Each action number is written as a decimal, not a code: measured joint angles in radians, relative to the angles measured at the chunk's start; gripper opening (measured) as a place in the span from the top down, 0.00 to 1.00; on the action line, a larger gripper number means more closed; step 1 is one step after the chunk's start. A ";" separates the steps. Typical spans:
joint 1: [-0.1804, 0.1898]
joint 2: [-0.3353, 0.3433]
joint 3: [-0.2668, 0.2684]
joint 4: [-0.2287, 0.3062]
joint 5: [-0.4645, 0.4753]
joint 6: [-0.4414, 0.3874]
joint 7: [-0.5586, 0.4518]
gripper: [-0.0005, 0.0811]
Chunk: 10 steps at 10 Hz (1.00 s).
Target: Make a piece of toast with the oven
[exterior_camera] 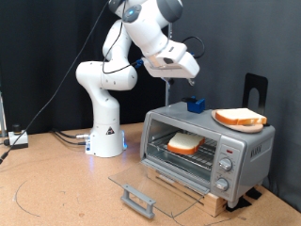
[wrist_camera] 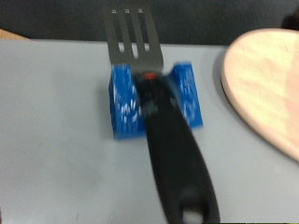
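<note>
The oven (exterior_camera: 209, 149) stands on the surface (exterior_camera: 56, 193) with its glass door (exterior_camera: 150, 188) dropped flat, and one slice (exterior_camera: 184, 143) already lies on the rack inside, so loading looks done while closing the door and toasting are left. A second slice (exterior_camera: 239, 118) rests on the oven's roof, just beside a blue holder (exterior_camera: 195, 104) carrying a spatula (wrist_camera: 154, 103). The gripper (exterior_camera: 179, 68) hangs above that holder, and its jaws are spread wide open.
</note>
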 joint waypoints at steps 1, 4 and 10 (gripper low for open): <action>-0.018 0.007 -0.025 0.000 -0.023 -0.005 -0.009 0.01; -0.074 0.041 -0.100 0.009 -0.128 -0.029 -0.057 0.01; -0.147 0.142 -0.207 0.058 -0.255 -0.062 -0.166 0.01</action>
